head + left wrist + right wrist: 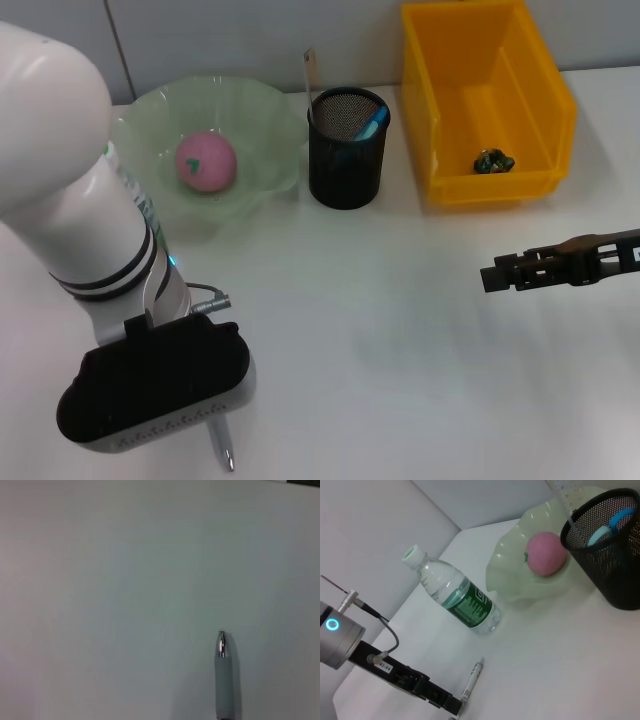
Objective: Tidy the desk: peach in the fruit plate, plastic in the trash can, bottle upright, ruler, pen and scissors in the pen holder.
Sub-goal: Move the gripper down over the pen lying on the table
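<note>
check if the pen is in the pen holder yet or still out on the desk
Out. The pen lies on the white desk beside the left gripper, well away from the black mesh pen holder.

Peach (pixel 206 160) sits in the plate (pixel 262 108) at upper left; holder (pixel 345 160) just right of it, with ruler (pixel 310 73) and scissors (pixel 371 121) inside. Bin (pixel 438 120) upper right. Pen (pixel 221 444) lies at lower left, bottle (pixel 455 598) standing behind it.

White left arm (pixel 70 170), black bands, black right gripper (pixel 500 274)
</note>
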Tool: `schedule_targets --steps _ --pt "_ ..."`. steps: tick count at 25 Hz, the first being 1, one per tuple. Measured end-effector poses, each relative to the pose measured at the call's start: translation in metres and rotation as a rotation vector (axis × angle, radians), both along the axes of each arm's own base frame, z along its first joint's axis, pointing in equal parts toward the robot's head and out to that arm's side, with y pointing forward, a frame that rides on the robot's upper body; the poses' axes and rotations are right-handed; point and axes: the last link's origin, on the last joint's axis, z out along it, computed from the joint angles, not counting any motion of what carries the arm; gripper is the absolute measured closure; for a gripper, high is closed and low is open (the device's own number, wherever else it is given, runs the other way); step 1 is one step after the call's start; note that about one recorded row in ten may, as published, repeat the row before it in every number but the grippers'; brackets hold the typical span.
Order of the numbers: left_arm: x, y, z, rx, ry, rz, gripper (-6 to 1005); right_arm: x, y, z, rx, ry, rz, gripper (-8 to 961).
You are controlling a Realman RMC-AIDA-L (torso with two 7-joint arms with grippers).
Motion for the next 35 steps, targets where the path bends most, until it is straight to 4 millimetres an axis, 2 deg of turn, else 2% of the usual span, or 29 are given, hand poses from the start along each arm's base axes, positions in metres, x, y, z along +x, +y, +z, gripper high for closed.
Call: schedule_targets --steps 11,16,22,35 --pt "-0.0016 0.0027 -0.0068 0.011 0.014 0.006 372 -0.0001 -0.0004 -0.0007 -0.010 -0.007 0.003 211" --pt "-0.0004 0.0037 -0.0070 0.011 0.015 0.002 420 -0.0002 0.0003 0.0001 -0.008 -0.009 0.005 211" --pt "-0.0007 0.0040 -0.0074 0.010 0.020 0.000 544 -0.0003 0.0007 0.0006 -0.006 -0.012 0.006 211" --pt "-0.0019 0.0049 -0.0100 0.012 0.024 0.007 615 0.0006 0.0000 -0.0011 -0.010 -0.019 0.005 210"
